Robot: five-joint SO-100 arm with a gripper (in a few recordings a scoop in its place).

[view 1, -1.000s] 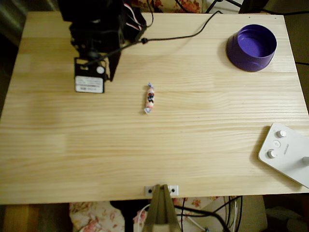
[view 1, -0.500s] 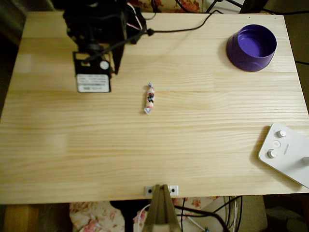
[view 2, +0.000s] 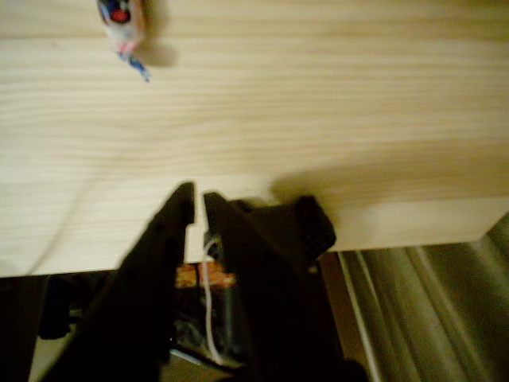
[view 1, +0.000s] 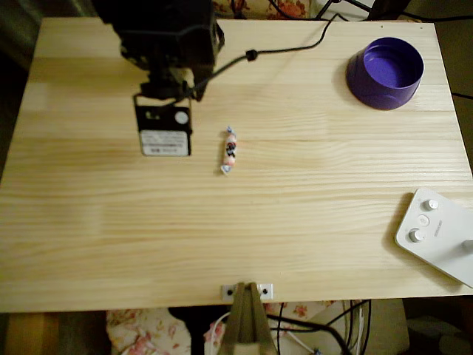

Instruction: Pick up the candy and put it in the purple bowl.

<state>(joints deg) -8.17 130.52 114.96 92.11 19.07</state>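
The candy [view 1: 229,150], a small pinkish-white wrapped sweet with a dark mark and bluish twisted ends, lies lengthwise on the wooden table [view 1: 236,237] near its middle. It also shows in the wrist view, where the candy [view 2: 122,17] sits at the top left edge. The purple bowl [view 1: 386,72] stands at the far right corner with nothing in it. My black arm hangs over the far left of the table. Its labelled wrist block [view 1: 164,133] is just left of the candy. My gripper [view 2: 199,200] is shut with only a thin slit between the fingers, holding nothing, well short of the candy.
A white device with knobs [view 1: 437,234] lies at the near right corner. A black cable [view 1: 284,50] runs across the far side toward the bowl. A metal clamp [view 1: 247,291] grips the near edge. A curtain [view 2: 421,310] hangs beyond the table edge.
The arm's wrist block has shifted right and a little toward the near side, closing part of the gap to the candy. The candy and the bowl have not moved.
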